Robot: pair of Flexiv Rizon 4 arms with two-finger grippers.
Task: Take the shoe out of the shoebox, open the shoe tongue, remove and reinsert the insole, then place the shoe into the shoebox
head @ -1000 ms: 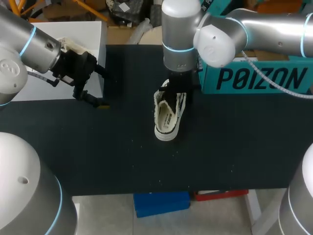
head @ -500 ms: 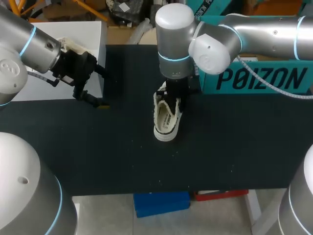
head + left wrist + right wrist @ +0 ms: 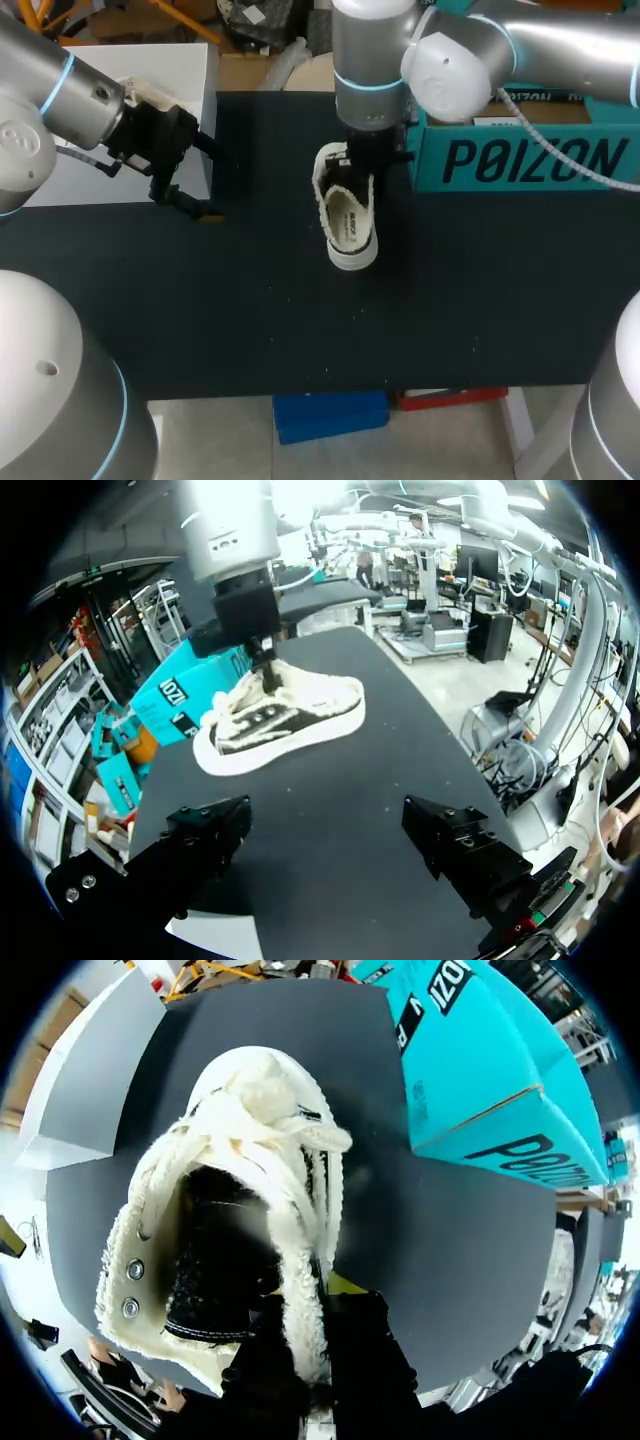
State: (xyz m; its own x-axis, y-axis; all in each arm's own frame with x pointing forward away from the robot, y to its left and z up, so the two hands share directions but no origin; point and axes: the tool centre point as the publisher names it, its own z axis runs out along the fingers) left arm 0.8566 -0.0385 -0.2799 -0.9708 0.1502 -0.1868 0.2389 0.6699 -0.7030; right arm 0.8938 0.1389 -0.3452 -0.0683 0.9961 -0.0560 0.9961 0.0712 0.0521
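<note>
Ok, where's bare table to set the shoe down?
Free: the front strip of table past the heel of the shoe, and the stretch between left gripper and shoe. Crowded: back right, where the right gripper holds the shoe by the shoebox.

White shoe (image 3: 350, 228), teal shoebox (image 3: 520, 160), black table (image 3: 250, 320)

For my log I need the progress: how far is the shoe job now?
Done: the shoe is out of the teal shoebox, on the black table. In hand: the right pincer grips its fleecy collar; the left pincer hangs open, apart. The insole lies inside; whether it was already removed cannot be told. Left at least: returning the shoe to the box.
</note>
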